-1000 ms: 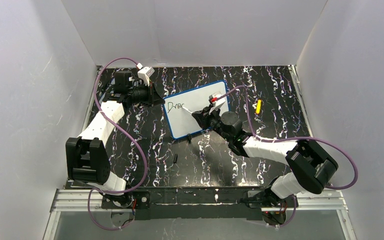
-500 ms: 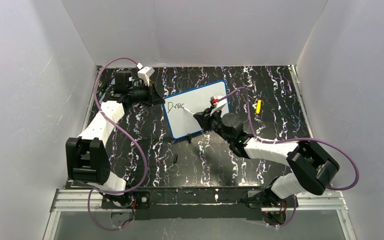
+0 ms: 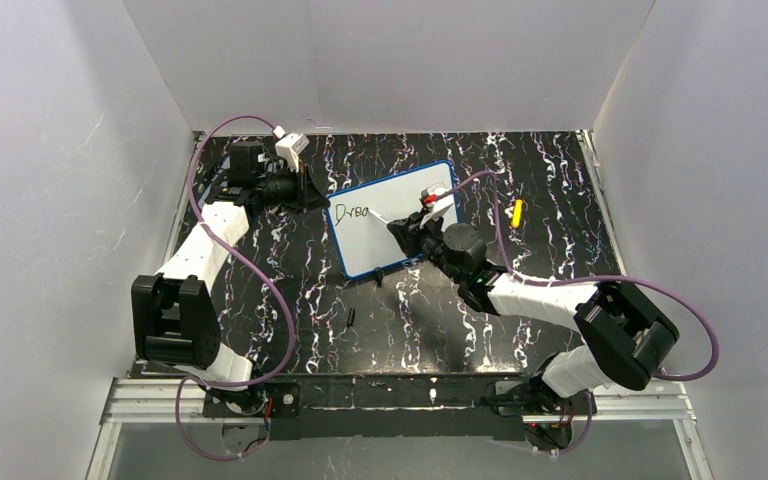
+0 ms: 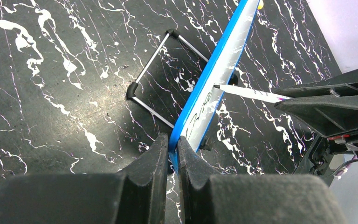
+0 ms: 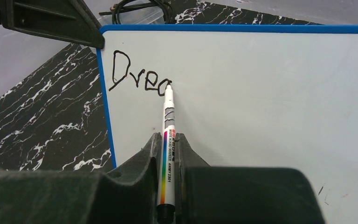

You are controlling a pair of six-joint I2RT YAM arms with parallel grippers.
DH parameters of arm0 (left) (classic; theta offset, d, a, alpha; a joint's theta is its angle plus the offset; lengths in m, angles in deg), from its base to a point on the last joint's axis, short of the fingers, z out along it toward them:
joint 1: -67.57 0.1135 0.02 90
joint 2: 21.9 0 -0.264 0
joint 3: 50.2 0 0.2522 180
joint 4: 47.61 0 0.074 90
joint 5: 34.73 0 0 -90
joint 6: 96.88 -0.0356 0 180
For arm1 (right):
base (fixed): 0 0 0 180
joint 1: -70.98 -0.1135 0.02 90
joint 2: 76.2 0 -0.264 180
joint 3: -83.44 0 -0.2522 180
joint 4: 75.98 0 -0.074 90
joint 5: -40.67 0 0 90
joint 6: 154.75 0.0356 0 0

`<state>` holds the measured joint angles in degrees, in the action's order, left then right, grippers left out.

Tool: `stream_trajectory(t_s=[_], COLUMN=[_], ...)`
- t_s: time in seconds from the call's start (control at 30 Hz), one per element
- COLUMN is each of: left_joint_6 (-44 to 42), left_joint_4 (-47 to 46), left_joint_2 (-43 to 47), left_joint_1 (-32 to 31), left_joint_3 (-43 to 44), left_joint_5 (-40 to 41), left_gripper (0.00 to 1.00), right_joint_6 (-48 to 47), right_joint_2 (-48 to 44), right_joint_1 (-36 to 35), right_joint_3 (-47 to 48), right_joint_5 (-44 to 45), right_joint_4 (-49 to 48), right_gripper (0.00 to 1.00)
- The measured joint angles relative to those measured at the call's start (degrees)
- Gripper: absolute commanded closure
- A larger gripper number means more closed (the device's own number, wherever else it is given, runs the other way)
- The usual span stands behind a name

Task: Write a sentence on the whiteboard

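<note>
The whiteboard (image 3: 405,232) with a blue rim stands tilted on the black marbled table; it also shows in the right wrist view (image 5: 261,93) and edge-on in the left wrist view (image 4: 223,60). The sentence (image 5: 140,78) reads "Drea" in dark marker at the board's upper left (image 3: 351,212). My right gripper (image 5: 168,140) is shut on a white marker (image 5: 168,126) whose tip touches the board at the last letter. My left gripper (image 4: 173,144) is shut on the board's blue rim at its left corner.
A wire stand (image 4: 158,74) props the board from behind. A small black cap (image 3: 351,318) lies on the table in front of the board. A yellow object (image 3: 517,212) lies right of the board. A clear box of black cables (image 5: 140,10) sits left of the board.
The marker tip has moved slightly right along the row, and the last letter has closed from a "c" shape towards an "a". The left arm has not moved.
</note>
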<state>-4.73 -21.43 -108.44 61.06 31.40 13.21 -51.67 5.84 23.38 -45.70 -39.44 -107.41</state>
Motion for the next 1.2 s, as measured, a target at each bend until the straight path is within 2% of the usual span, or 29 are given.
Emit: stream_trajectory(t_s=[0.8, 1.2], left_joint_6=[0.02, 0.02], left_joint_4=[0.0, 0.0], left_joint_2=[0.0, 0.0], left_joint_1=[0.0, 0.0], left_joint_3=[0.0, 0.0], left_joint_5=[0.0, -0.39], left_gripper=[1.0, 1.0], right_joint_6=[1.51, 0.17], right_joint_2=[-0.22, -3.5], right_joint_1=[0.0, 0.33], right_joint_3=[-2.1, -1.97], right_joint_5=[0.04, 1.77], right_joint_4=[-1.29, 0.22], right_gripper=[0.99, 0.99])
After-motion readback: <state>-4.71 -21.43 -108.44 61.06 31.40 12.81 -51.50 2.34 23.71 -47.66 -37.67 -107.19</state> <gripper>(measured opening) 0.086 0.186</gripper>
